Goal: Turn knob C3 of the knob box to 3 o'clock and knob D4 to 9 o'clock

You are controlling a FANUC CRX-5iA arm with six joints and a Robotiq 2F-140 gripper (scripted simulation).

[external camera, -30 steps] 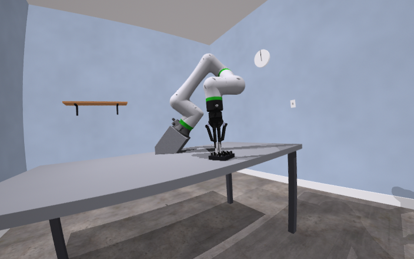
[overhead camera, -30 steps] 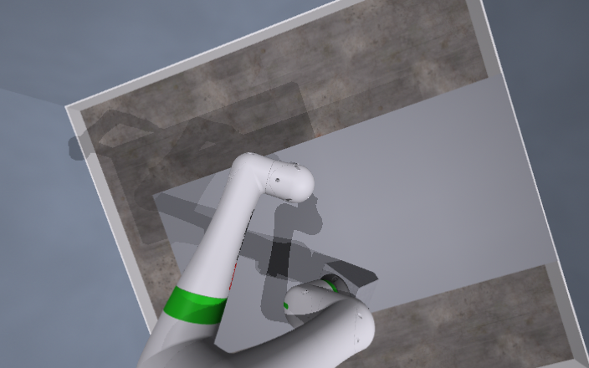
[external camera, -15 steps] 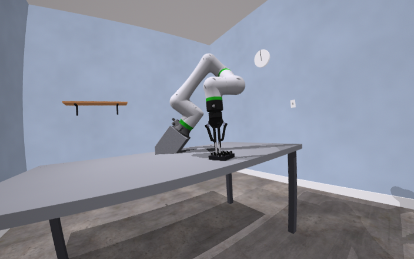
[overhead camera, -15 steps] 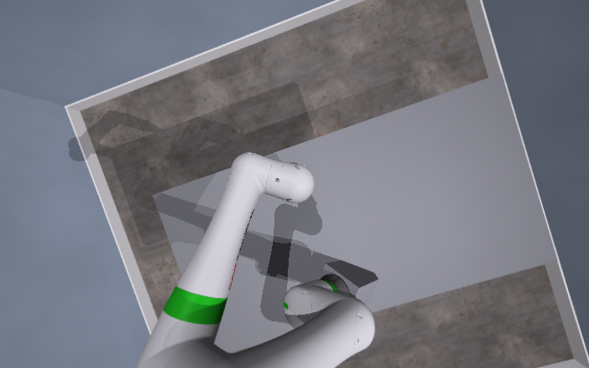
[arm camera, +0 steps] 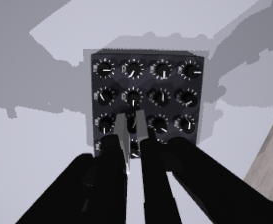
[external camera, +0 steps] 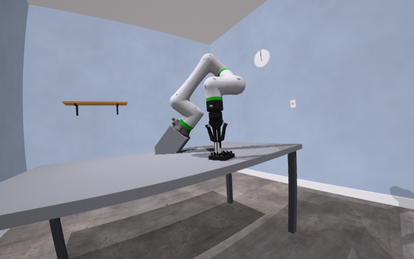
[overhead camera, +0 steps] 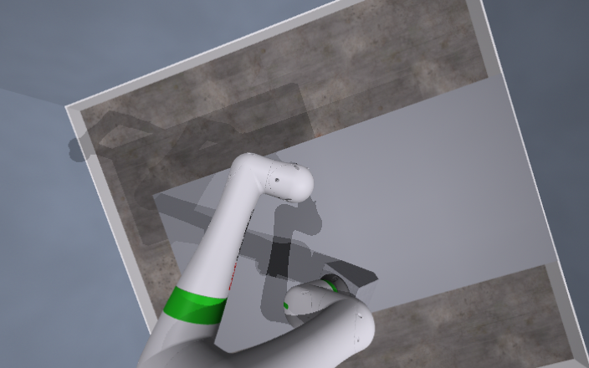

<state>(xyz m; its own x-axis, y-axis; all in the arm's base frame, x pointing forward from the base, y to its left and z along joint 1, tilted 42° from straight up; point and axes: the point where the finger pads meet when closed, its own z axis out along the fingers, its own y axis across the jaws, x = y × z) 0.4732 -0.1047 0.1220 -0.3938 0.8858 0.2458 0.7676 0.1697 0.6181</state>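
The black knob box [external camera: 221,156] [arm camera: 145,83] stands on the grey table [external camera: 105,175] [overhead camera: 424,182], with its grid of small knobs showing in the wrist view. My gripper [external camera: 216,149] [arm camera: 132,124] points straight down onto the box. Its fingers are shut on one knob [arm camera: 131,124], in the third row from the top and second from the left in the wrist view. The printed names are too small to read. That knob's white line shows between the fingers. In the overhead view the arm hides the box and the gripper.
The arm's slanted grey base block [external camera: 170,143] sits on the table just behind the box. The table's far edge [external camera: 295,146] is to the right of the box. A wall shelf [external camera: 94,103] hangs far off to the left.
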